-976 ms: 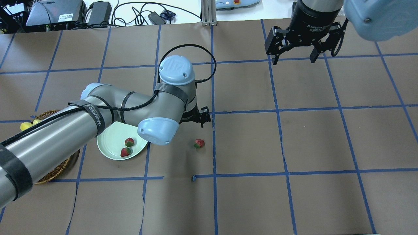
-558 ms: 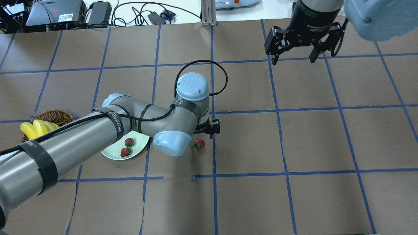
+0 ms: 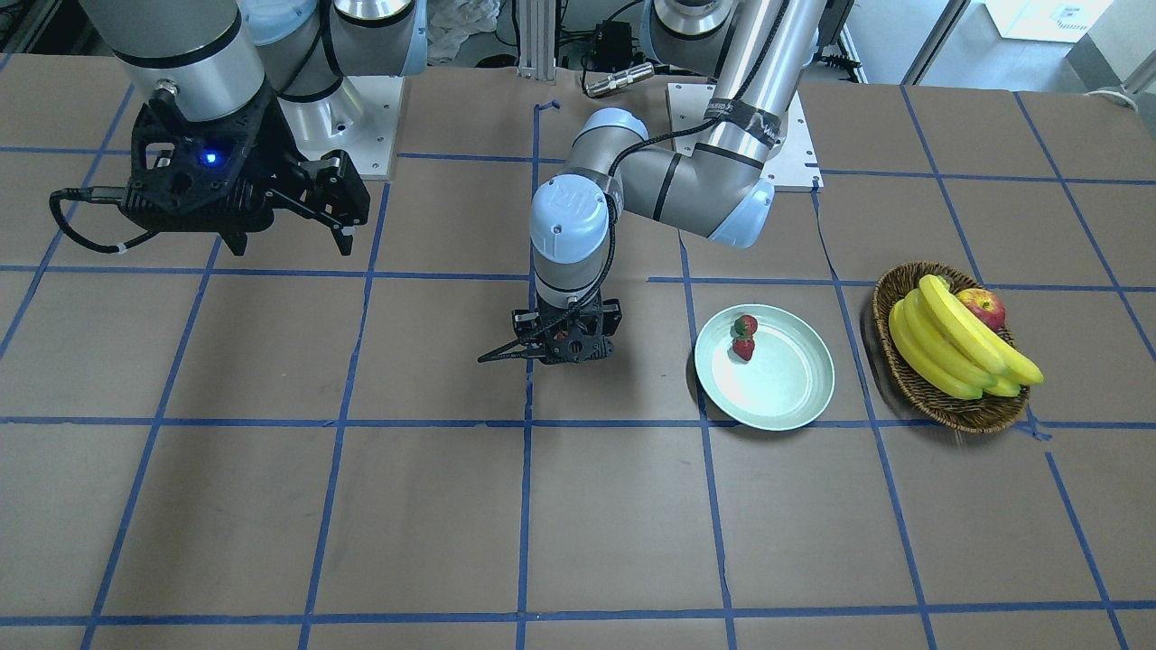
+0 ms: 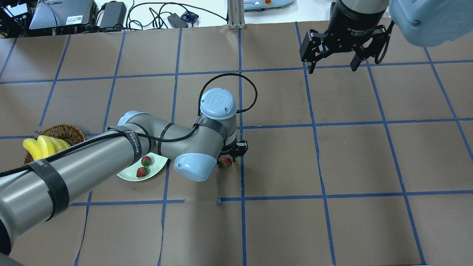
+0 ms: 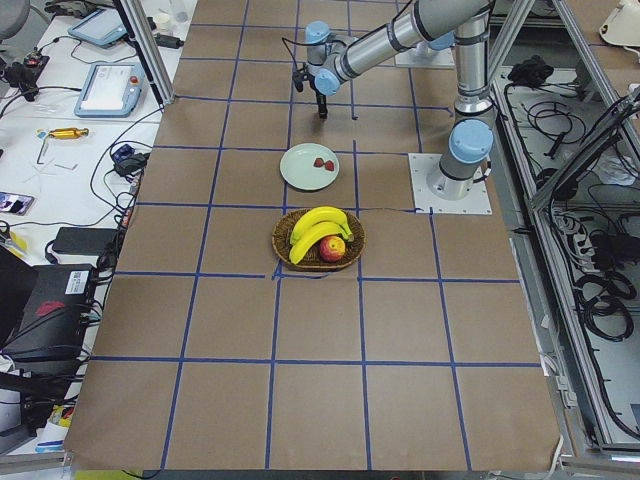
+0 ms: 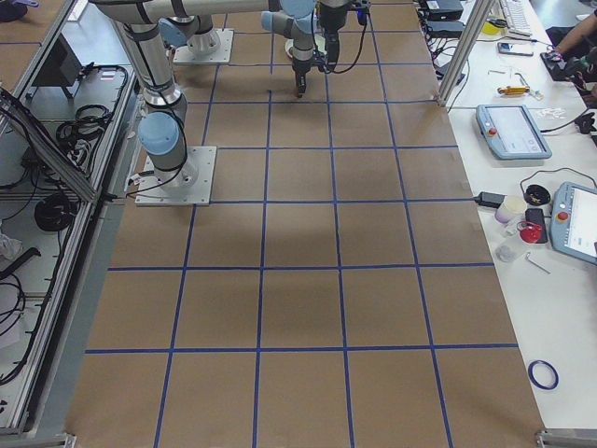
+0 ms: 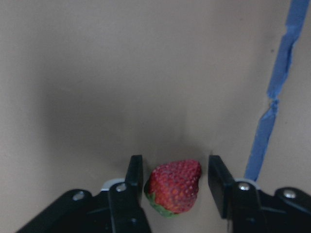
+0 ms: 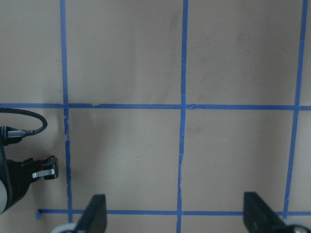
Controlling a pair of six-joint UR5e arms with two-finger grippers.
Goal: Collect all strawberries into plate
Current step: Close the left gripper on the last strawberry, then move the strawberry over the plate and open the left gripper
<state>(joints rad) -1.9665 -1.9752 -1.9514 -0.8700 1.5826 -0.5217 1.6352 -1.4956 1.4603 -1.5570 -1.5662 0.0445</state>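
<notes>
Two red strawberries [image 3: 743, 348] [image 4: 142, 171] lie in the pale green plate [image 3: 768, 420] [image 4: 127, 174], near its edge. A third strawberry [image 7: 175, 187] [image 4: 225, 163] lies on the brown paper to the plate's right in the overhead view. My left gripper [image 7: 175, 182] [image 4: 232, 152] is lowered over it and open, with one finger on each side of the fruit. In the front-facing view the left gripper [image 3: 567, 348] hides this strawberry. My right gripper [image 4: 332, 68] [image 3: 291, 244] [image 8: 177, 218] hangs open and empty high over the table's far right.
A wicker basket [image 3: 948, 406] [image 4: 63, 129] with bananas [image 3: 948, 343] and an apple [image 3: 983, 305] stands just beyond the plate, away from the left gripper. The left arm's forearm [image 4: 92, 166] passes over part of the plate and basket. Blue tape lines grid the paper.
My left arm swung right and toward the loose strawberry, then lowered; its open fingers now straddle the fruit. The right arm has not moved.
</notes>
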